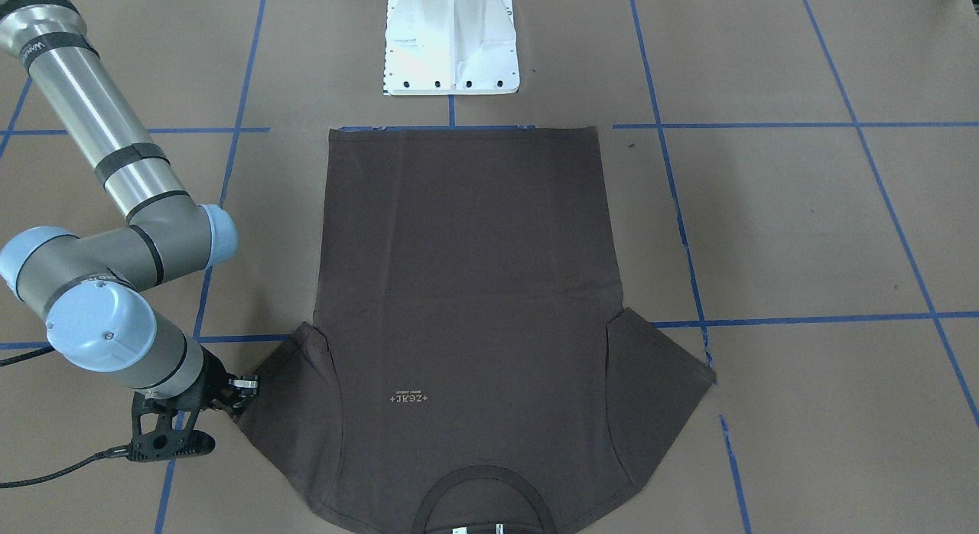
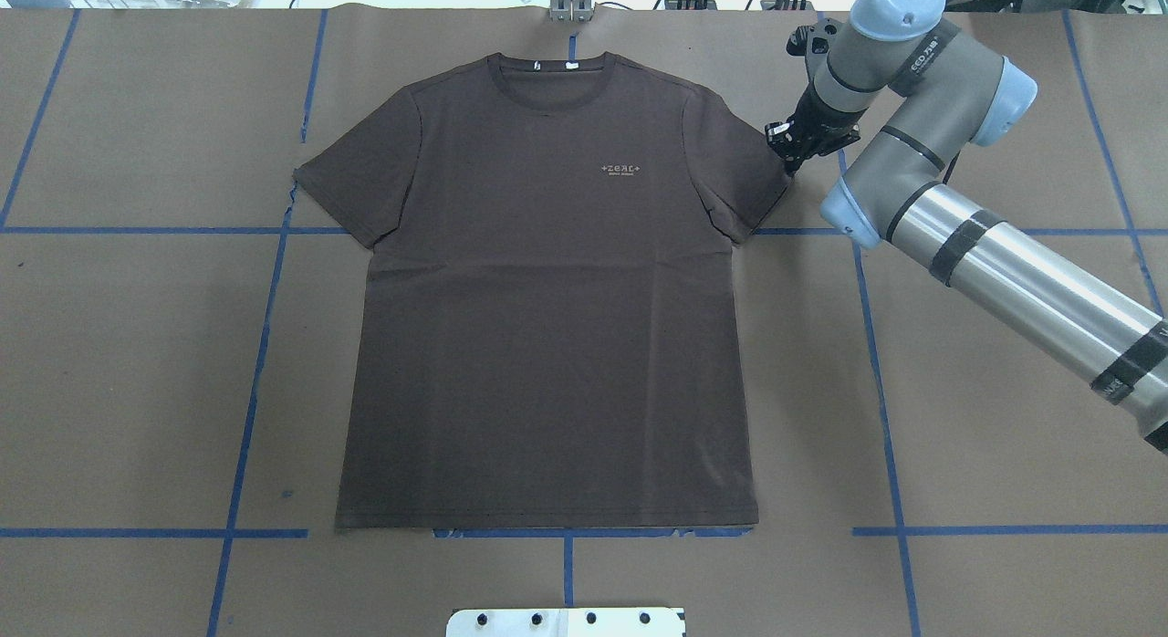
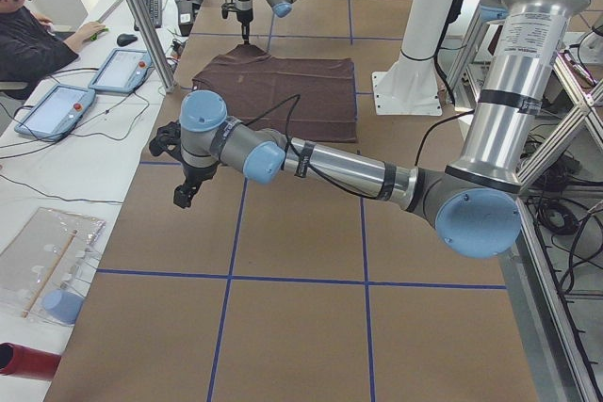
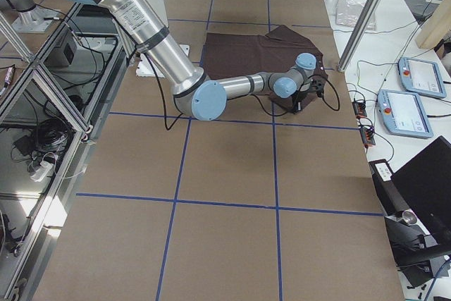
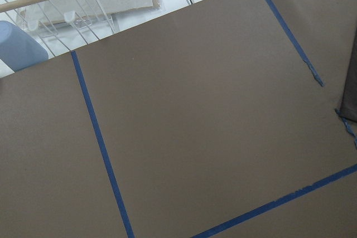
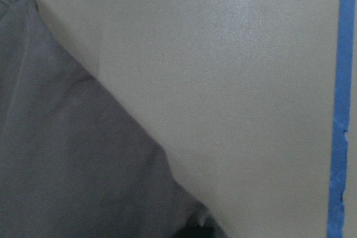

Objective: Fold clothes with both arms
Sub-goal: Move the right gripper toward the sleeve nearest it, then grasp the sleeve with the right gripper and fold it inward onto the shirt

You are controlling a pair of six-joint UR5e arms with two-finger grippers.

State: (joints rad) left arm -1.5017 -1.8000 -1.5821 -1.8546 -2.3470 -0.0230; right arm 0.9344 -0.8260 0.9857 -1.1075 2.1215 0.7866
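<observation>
Dark brown T-shirt (image 2: 547,327) lay flat, front up on the table (image 2: 958,391), sleeves spread, right tool (image 2: 790,155) at one sleeve edge, left tool (image 3: 181,199) well apart, neither tool's opening could be told.

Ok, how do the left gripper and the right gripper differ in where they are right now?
The right gripper sits at the T-shirt sleeve edge; the left gripper hangs over bare table, well off it. The right gripper shows overhead; the left gripper does not. Both point downward.
</observation>
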